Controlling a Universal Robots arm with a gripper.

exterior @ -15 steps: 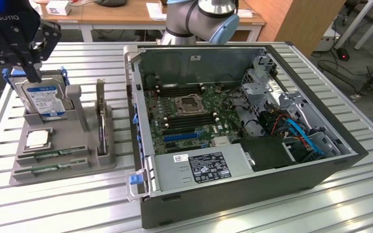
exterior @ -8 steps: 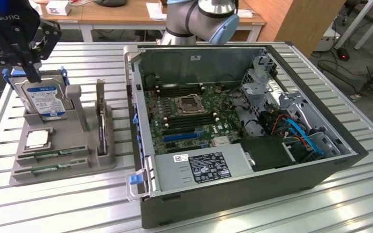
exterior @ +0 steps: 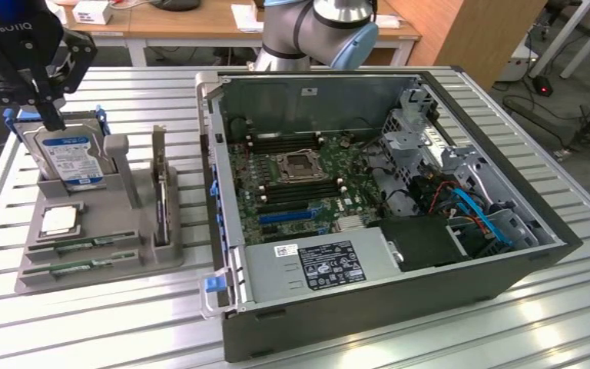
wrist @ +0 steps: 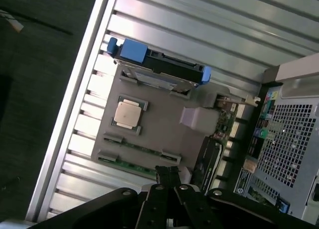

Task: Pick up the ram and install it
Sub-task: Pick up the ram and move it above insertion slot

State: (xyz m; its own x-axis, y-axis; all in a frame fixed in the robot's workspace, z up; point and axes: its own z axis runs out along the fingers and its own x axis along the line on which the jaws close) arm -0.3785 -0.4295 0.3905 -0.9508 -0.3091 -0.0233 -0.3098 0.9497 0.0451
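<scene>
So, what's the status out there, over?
Jaws shut, empty, hovering near the hard drive. Ram standing in the gray tray, untouched. Nothing on top of it; computer case open alongside.

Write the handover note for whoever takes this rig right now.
Gripper: shut, empty, hanging above the ram side of the grey holder.
Ram: first ram stick and second ram stick stand on edge in the holder's front slots.
Open computer case stands to the exterior view's right of the holder.
Done: nothing lifted.
Left: ram pickup and installation on the motherboard.
</scene>
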